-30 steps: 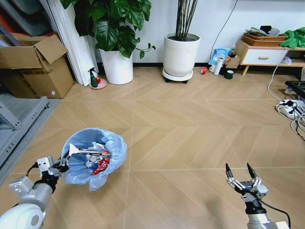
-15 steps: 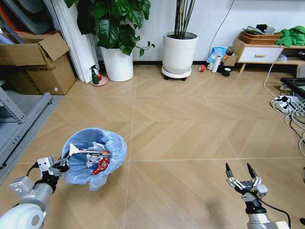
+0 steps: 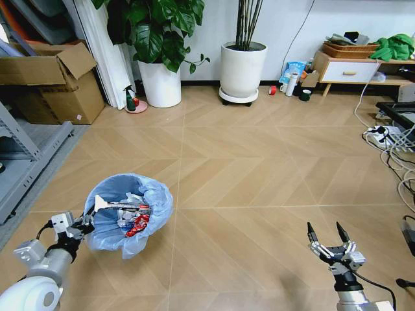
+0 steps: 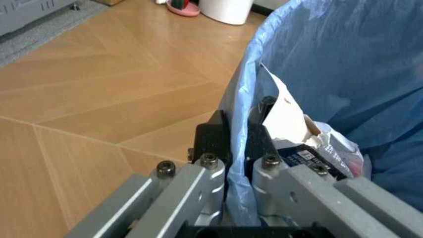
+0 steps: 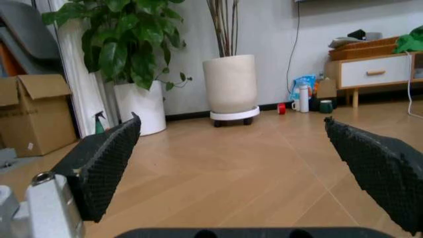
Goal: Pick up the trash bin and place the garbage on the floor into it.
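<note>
From my remote station, the weak point I see is the hold on the small round dark trash bin lined with a crinkly light-blue plastic bag point(image 3: 128, 214): my left gripper point(image 4: 239, 148) pinches only one side of the rim, liner and wall together, so the slippery film could slide through or the bin could tip and spill its load. I judge any jolt from the driving base makes that likelier. In the left wrist view the jaws are clamped tight on that rim, one finger outside, one inside beside crumpled white paper and dark wrappers point(image 4: 310, 144). In the head view the bin sits at lower left over the light brown wood-look chevron floor point(image 3: 259, 175). My right gripper point(image 3: 323, 236) hangs low at right, fingers spread wide, holding and touching nothing.
</note>
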